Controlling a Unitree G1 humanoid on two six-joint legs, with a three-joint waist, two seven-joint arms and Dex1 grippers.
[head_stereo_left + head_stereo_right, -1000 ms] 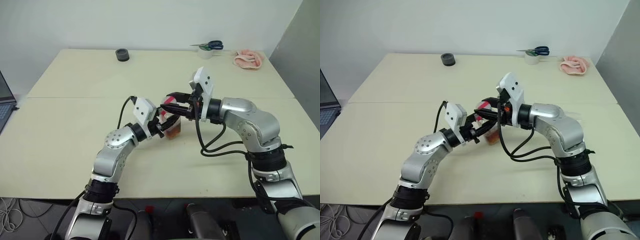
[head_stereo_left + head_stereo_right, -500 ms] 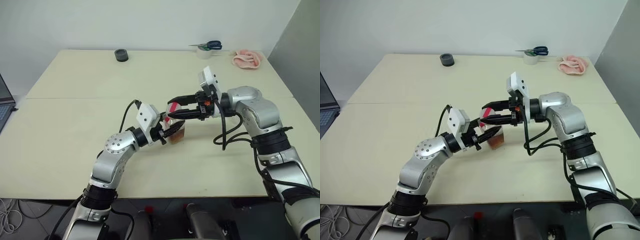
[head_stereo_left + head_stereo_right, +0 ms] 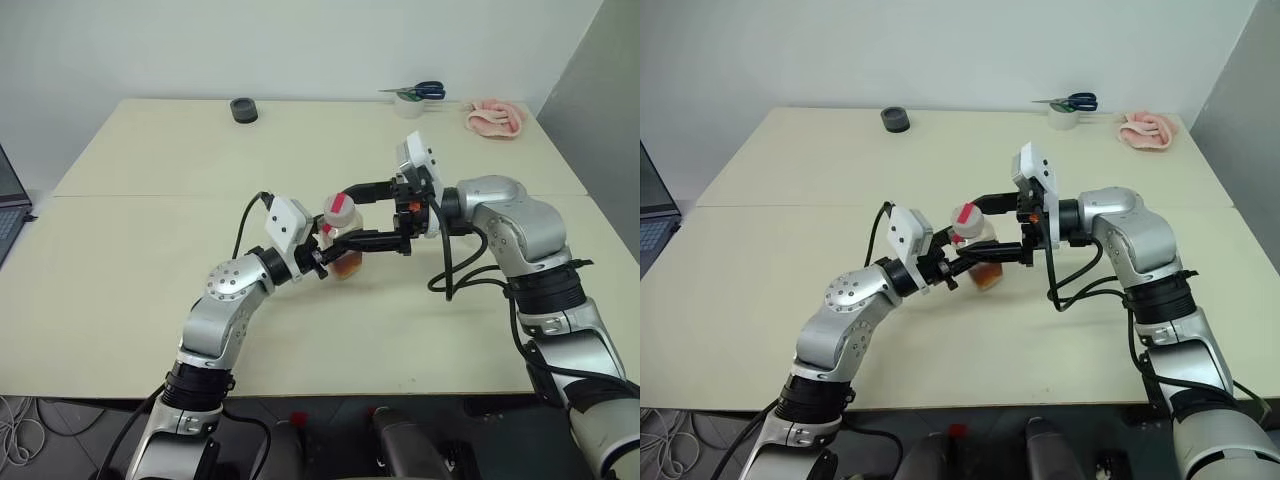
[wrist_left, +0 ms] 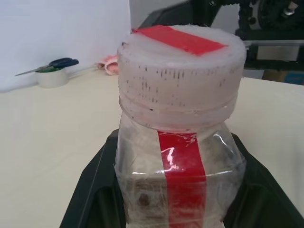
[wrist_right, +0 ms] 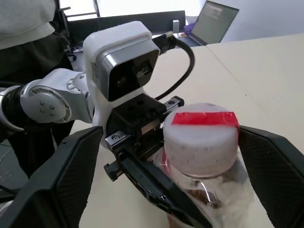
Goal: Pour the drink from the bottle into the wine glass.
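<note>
The left gripper (image 3: 322,256) is squeezing the small clear plastic bottle (image 3: 341,243), light and squashy; the right gripper (image 3: 372,212) is waiting wide open around its white red-striped cap (image 3: 340,209).

The tabletop (image 3: 130,250) is pale cream, and a thin seam runs across it from side to side. At its far edge lies a small dark round object (image 3: 243,109). Toward the far right corner there is a white tape roll (image 3: 408,105) with blue-handled scissors (image 3: 420,90) resting on it, and near them a crumpled pink cloth (image 3: 496,117).
</note>
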